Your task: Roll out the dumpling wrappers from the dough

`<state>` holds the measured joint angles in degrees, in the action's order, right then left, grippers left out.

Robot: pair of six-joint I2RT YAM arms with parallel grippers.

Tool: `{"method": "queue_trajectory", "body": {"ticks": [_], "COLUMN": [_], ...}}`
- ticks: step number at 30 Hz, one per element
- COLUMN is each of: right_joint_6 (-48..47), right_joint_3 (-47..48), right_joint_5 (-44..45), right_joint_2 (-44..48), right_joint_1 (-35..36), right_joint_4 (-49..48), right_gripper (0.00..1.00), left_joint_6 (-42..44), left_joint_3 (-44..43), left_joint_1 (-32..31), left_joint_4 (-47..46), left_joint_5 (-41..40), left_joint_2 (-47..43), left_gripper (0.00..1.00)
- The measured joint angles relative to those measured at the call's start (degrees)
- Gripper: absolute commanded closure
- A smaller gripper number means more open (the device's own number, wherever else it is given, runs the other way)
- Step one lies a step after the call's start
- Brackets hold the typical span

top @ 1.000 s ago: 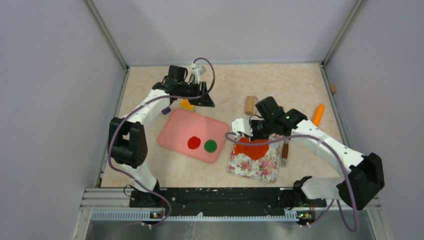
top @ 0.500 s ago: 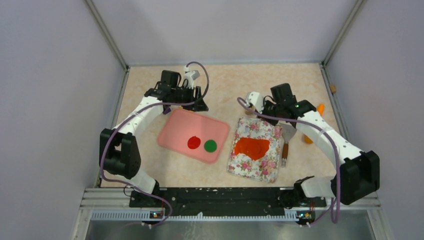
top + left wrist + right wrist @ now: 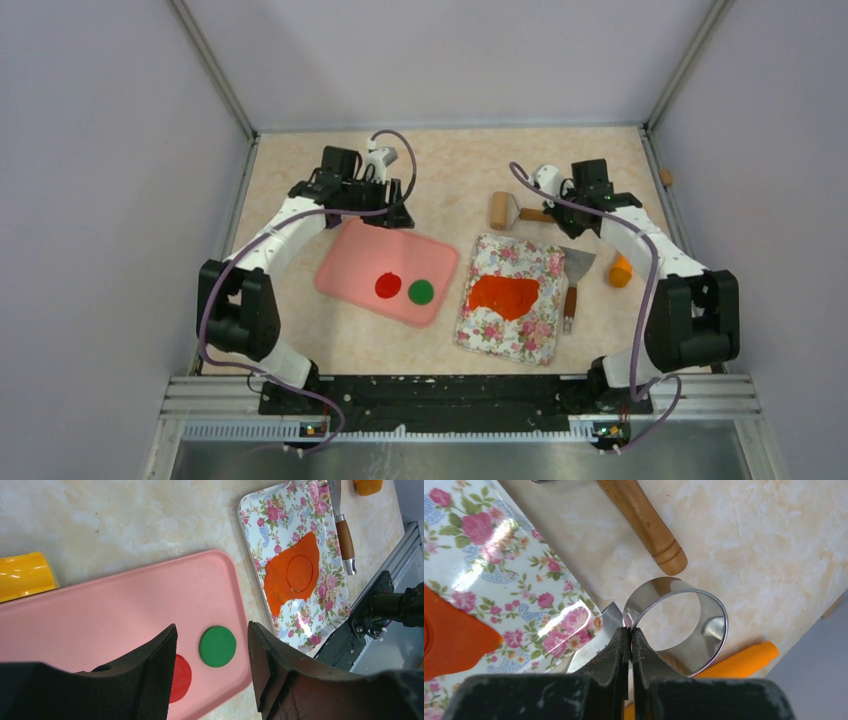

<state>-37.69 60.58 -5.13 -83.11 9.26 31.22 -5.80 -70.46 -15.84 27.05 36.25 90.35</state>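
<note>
The dough (image 3: 505, 295) is a ragged orange-red sheet on the floral tray (image 3: 520, 335), with a round ring mark pressed into it (image 3: 300, 572). Two dumpling wrappers lie on the pink tray (image 3: 350, 265): a red disc (image 3: 388, 286) and a green disc (image 3: 421, 291). My left gripper (image 3: 396, 211) hangs open over the pink tray's far edge with nothing between its fingers. In its wrist view the green disc (image 3: 218, 646) shows between them, and the red disc (image 3: 181, 677) is half hidden. My right gripper (image 3: 630, 630) is shut on the wall of a metal ring cutter (image 3: 704, 630), past the floral tray's far right corner.
A wooden roller (image 3: 498, 210) with its handle (image 3: 644, 520) lies behind the floral tray. A scraper (image 3: 574, 275) lies right of that tray, then an orange carrot-shaped stick (image 3: 621, 270). A yellow block (image 3: 25, 575) sits by the pink tray. The grey enclosure walls stand close by.
My right arm moved away from the dough and swung back and to the right, carrying the ring cutter. My left gripper shifted slightly left and its jaws opened wider.
</note>
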Motion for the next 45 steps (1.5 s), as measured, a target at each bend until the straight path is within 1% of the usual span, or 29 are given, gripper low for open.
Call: {"method": "queue_trajectory", "body": {"ticks": [11, 15, 16, 17, 18, 20, 22, 26, 28, 29, 32, 33, 34, 36, 39, 41, 43, 45], "right_joint_6": [0.79, 0.81, 0.83, 0.85, 0.96, 1.44, 1.60, 1.73, 1.70, 1.62, 0.46, 0.24, -0.31, -1.60, -3.85, -4.98, -5.25, -4.96], "right_joint_3": [-2.10, -2.58, -2.78, -2.86, -2.86, -2.86, -2.80, -2.71, -2.71, -2.73, -2.73, -2.73, -2.73, -2.84, -4.39, -6.47, -7.93, -8.52], "right_joint_5": [2.38, 2.64, 2.71, 2.73, 2.75, 2.78, 2.86, 2.75, 1.90, 0.66, -5.57, -6.86, -8.50, -10.82, -13.00, -14.14, -14.38, -14.23], "right_joint_2": [-5.09, -7.10, -7.52, -8.15, -8.66, -9.40, -9.46, -8.79, -6.80, -5.40, 2.27, 4.35, 6.84, 10.64, 13.62, 13.51, 12.41, 10.47], "right_joint_1": [-5.88, -6.95, -6.99, -7.08, -7.08, -7.08, -7.08, -7.10, -7.17, -7.19, -6.62, -6.25, -5.35, -1.77, 8.98, 16.33, 20.17, 22.27], "right_joint_4": [-5.22, -6.58, -6.97, -7.30, -7.67, -8.46, -8.41, -6.73, -4.50, -3.28, 1.66, 2.67, 3.85, 5.44, 6.36, 6.64, 6.78, 6.49], "right_gripper": [1.00, 1.00, 0.94, 0.85, 0.73, 0.64, 0.58, 0.54, 0.51, 0.48, 0.32, 0.28, 0.24, 0.21, 0.20, 0.20, 0.20, 0.20], "left_joint_6": [0.26, 0.42, 0.42, 0.44, 0.44, 0.42, 0.39, 0.44, 0.76, 1.16, 1.49, 1.36, 1.03, -0.42, -3.43, -5.66, -7.30, -8.50], "left_joint_3": [0.85, 1.77, 1.88, 1.95, 2.03, 2.23, 2.43, 2.91, 3.34, 3.56, 3.78, 3.82, 3.89, 4.22, 5.33, 6.47, 7.32, 7.78], "left_joint_1": [0.00, 0.00, 0.00, 0.00, 0.00, 0.00, 0.00, 0.00, -0.02, -0.13, -0.44, -0.59, -0.70, -0.76, -0.81, -0.98, -1.20, -1.86], "left_joint_4": [0.07, 0.22, 0.20, 0.20, 0.22, 0.17, 0.20, 0.07, 0.00, 0.00, -0.04, -0.07, -0.13, -0.72, -2.36, -3.82, -4.63, -5.44], "left_joint_5": [-0.37, -0.52, -0.55, -0.55, -0.57, -0.70, -0.85, -1.03, -0.85, -0.57, -0.04, 0.09, 0.11, 0.13, 0.59, 1.07, 1.40, 1.46], "left_joint_2": [-0.46, -1.09, -1.11, -1.11, -1.11, -1.11, -1.11, -1.11, -1.22, -1.29, -1.38, -1.38, -1.38, -1.36, -0.83, 0.13, 1.44, 2.93], "left_gripper": [0.41, 0.41, 0.41, 0.40, 0.40, 0.40, 0.40, 0.41, 0.41, 0.41, 0.40, 0.40, 0.39, 0.39, 0.39, 0.39, 0.39, 0.39]}}
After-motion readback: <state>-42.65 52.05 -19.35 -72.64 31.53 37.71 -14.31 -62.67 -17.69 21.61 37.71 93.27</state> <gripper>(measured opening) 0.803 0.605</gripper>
